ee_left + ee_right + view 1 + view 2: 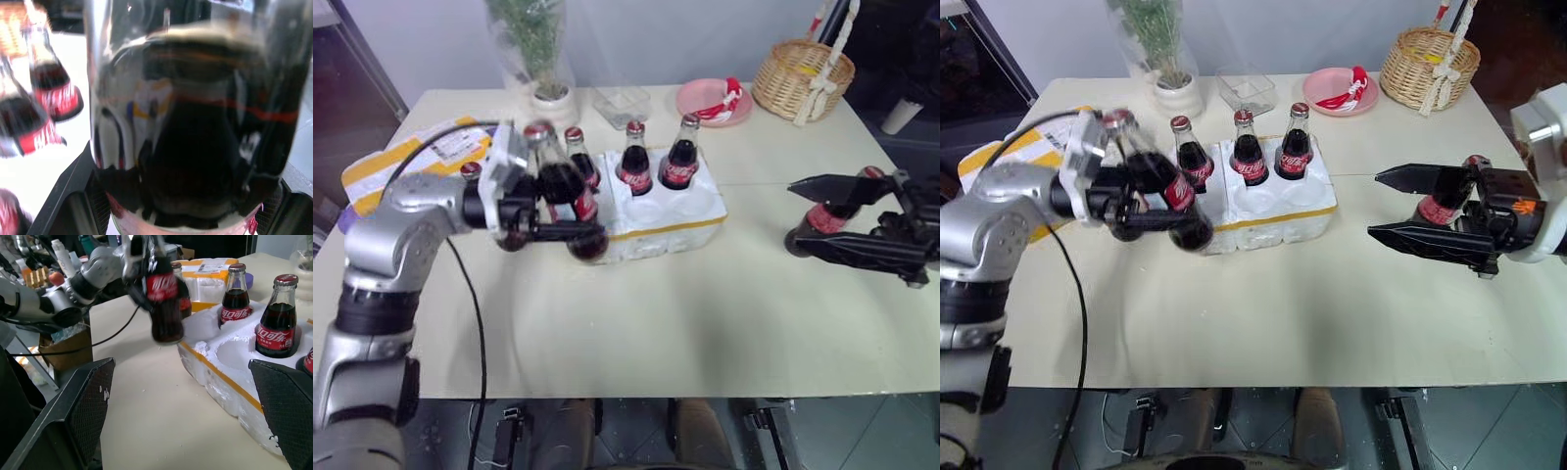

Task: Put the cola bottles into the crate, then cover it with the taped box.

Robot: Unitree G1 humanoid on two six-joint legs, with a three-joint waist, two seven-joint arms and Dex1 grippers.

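Left gripper (1141, 217): clamped on a cola bottle, fingers level across its lower body, pointing toward 3 o'clock in the head views.
Held bottle (1157, 178): off the table and tilted, cap leaning toward 11 o'clock, base hanging at the crate's front-left corner; in the right wrist view it hangs (164, 303) above the tabletop just off that corner.
Right gripper (1408, 207): jaws spread wide with nothing between them, pointing toward 9 o'clock, at 3 o'clock of the crate and well apart from it.
Bottle by right gripper (1449, 199): stands on the table behind the open fingers, partly hidden by them.
Crate (1278, 211): mid-table, yellow band along its front side; three bottles upright in the back-row wells, left (1190, 154), middle (1248, 147), right (1295, 143); front wells look unfilled.
Sixth bottle (470, 172): partly hidden behind the left arm.
Taped box (406, 162): at 9 o'clock of the crate, near the table's left edge, label facing up, partly behind the left arm.
Table (1263, 313): pale, bare across the front.
Back edge: potted plant (1167, 73) at 11 o'clock of the crate, clear tub (1246, 90) at 12, pink plate (1340, 91) at 1, wicker basket (1428, 59) at 2.
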